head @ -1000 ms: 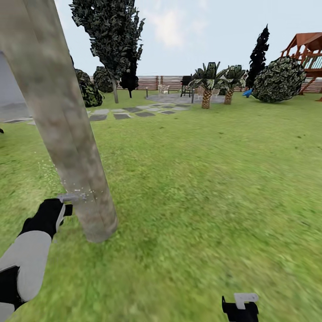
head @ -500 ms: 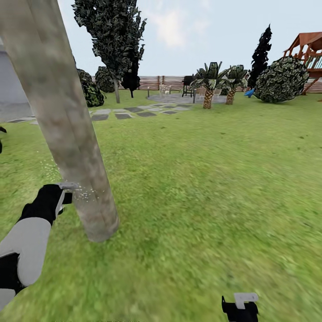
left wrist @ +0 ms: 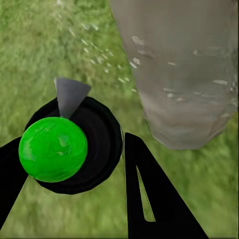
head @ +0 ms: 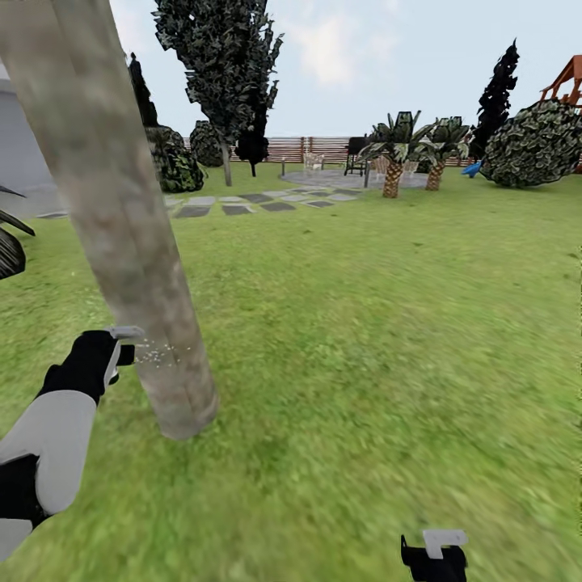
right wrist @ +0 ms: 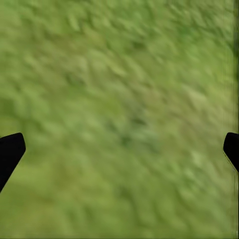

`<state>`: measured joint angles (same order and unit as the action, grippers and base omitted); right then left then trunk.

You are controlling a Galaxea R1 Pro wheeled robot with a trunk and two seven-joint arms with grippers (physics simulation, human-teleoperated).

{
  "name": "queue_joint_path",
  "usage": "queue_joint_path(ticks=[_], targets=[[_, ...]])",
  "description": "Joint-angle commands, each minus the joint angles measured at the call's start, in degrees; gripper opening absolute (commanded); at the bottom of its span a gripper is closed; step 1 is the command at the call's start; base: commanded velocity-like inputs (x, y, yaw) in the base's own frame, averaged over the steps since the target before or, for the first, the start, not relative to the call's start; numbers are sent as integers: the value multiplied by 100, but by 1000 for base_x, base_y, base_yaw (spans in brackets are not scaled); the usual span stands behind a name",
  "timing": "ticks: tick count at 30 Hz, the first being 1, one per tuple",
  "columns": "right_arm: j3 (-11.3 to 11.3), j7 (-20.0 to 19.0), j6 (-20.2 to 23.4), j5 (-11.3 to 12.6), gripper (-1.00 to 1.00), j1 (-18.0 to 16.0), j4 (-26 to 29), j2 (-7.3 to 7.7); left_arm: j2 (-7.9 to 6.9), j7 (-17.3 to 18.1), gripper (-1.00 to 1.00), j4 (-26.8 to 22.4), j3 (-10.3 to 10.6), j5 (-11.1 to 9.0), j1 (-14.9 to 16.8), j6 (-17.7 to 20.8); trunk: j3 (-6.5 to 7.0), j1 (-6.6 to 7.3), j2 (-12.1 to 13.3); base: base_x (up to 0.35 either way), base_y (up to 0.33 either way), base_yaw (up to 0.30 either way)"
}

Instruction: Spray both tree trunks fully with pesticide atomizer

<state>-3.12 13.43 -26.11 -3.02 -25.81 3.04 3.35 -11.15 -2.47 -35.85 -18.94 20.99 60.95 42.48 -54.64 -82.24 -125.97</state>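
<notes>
A thick pale grey-brown tree trunk (head: pixel 121 226) rises from the grass at the left, and it shows close up in the left wrist view as the tree trunk (left wrist: pixel 184 74). My left gripper (head: pixel 97 364) is shut on the pesticide atomizer (left wrist: pixel 52 149), a black body with a green ball top. Its grey nozzle (head: pixel 125 331) points at the trunk, with a clear gap between them. Fine droplets (head: pixel 158 352) fly onto the bark. The other tree (head: pixel 222 65) stands far back by the stepping stones. My right gripper (head: pixel 432 558) hangs low at the right, open over bare grass (right wrist: pixel 121 149).
Lawn spreads to the right of the trunk. Grey stepping stones (head: pixel 242 206) lead to a patio with chairs. Two palms (head: pixel 394 158), round bushes (head: pixel 533 145), a black column tree (head: pixel 495 97) and the slat fence (head: pixel 315 147) line the back. A dark plant (head: pixel 10 250) pokes in at the left edge.
The whole picture has shifted right, so the camera has turned left. My left gripper with the atomizer has risen a little along the trunk, and spray still comes out. The right gripper is unmoved.
</notes>
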Motion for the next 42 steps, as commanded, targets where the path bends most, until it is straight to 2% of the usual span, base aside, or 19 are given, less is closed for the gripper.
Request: queue_joint_path(ticks=[1, 4, 7, 23, 32, 42], targets=[[-31, 45, 4, -32, 100, -3, -5, 1, 0, -26, -100, -8, -5, -25, 10, 24, -5, 1, -2, -68, -274, 0], [-31, 45, 7, -32, 100, -3, -5, 1, -1, -26, -100, -58, -4, -25, 11, 28, -5, 1, -2, -103, -275, 0], [-31, 45, 4, -32, 100, -3, -5, 1, 2, -26, -100, -323, -12, -33, 5, 47, -5, 1, -2, -37, -275, 0], [-31, 45, 1, -32, 100, -3, -5, -1, -1, -26, -100, -361, -13, -34, -22, 50, -5, 1, -2, 105, -242, 9], [-31, 45, 1, -32, 100, -3, -5, -1, -102, -28, -100, -360, 5, -20, -98, 34, -5, 1, -2, 56, -263, 259], [-31, 45, 1, -32, 100, -3, -5, -1, -37, -43, -100, -343, -9, -9, -101, 11, -5, 1, -2, 234, -187, 243]])
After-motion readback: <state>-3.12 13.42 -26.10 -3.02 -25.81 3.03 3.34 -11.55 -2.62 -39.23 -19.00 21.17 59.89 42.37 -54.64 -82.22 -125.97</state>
